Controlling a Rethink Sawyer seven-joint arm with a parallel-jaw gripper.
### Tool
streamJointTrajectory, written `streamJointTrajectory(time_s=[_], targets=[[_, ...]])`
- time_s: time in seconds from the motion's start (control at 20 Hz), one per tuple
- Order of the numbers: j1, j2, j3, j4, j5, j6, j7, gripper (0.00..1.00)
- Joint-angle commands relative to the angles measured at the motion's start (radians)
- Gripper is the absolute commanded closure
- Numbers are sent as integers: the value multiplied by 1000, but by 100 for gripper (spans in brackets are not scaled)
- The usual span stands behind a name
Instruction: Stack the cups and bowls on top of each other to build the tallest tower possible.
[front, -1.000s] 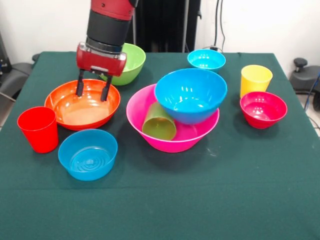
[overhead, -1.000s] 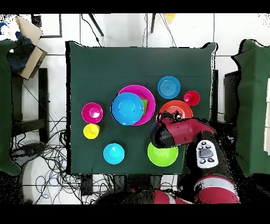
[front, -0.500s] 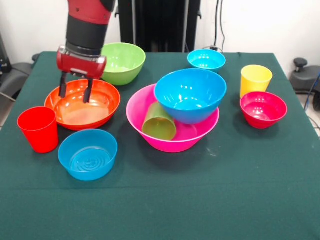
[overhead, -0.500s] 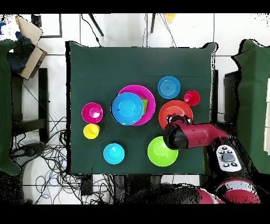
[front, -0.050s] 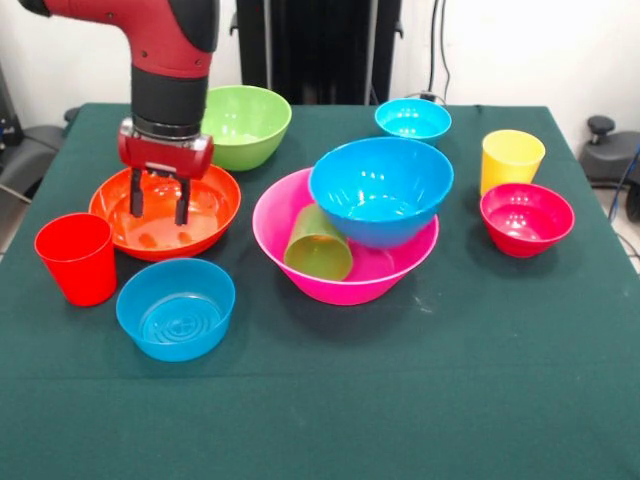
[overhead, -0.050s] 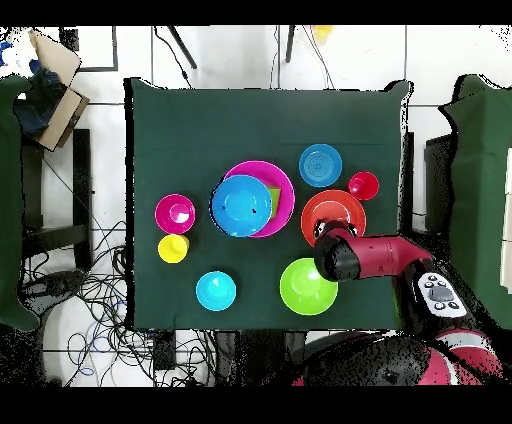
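My gripper (front, -0.050s: 159, 211) hangs open inside the orange bowl (front, -0.050s: 205, 205), its two fingers pointing down over the bowl's middle with nothing between them. In the overhead view the arm (overhead, -0.050s: 350, 256) covers the near edge of that orange bowl (overhead, -0.050s: 333, 209). The big pink bowl (front, -0.050s: 345, 275) holds the large blue bowl (front, -0.050s: 381, 190), tilted, and the green cup (front, -0.050s: 318, 243) lying on its side. The red cup (front, -0.050s: 77, 257) and a small blue bowl (front, -0.050s: 176, 307) stand in front of the orange bowl. The lime green bowl (front, -0.050s: 245, 125) sits behind it.
A cyan bowl (front, -0.050s: 413, 119), the yellow cup (front, -0.050s: 511, 158) and a magenta-red bowl (front, -0.050s: 526, 218) stand at the right of the green tablecloth (front, -0.050s: 420, 400). Cables and a cardboard box (overhead, -0.050s: 48, 80) lie on the floor beside the table.
The gripper moved left across the orange bowl, then back a little to the right and down into it, staying open. The bowls and cups have not moved.
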Motion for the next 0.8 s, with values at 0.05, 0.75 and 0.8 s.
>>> streamJointTrajectory(time_s=[0.05, 0.75, 0.8], targets=[[10, 15, 158, -32, -37, 20, -67, 0], [52, -58, 121, 25, -32, 20, -27, 0], [55, -53, 117, 23, -34, 15, -23, 0]])
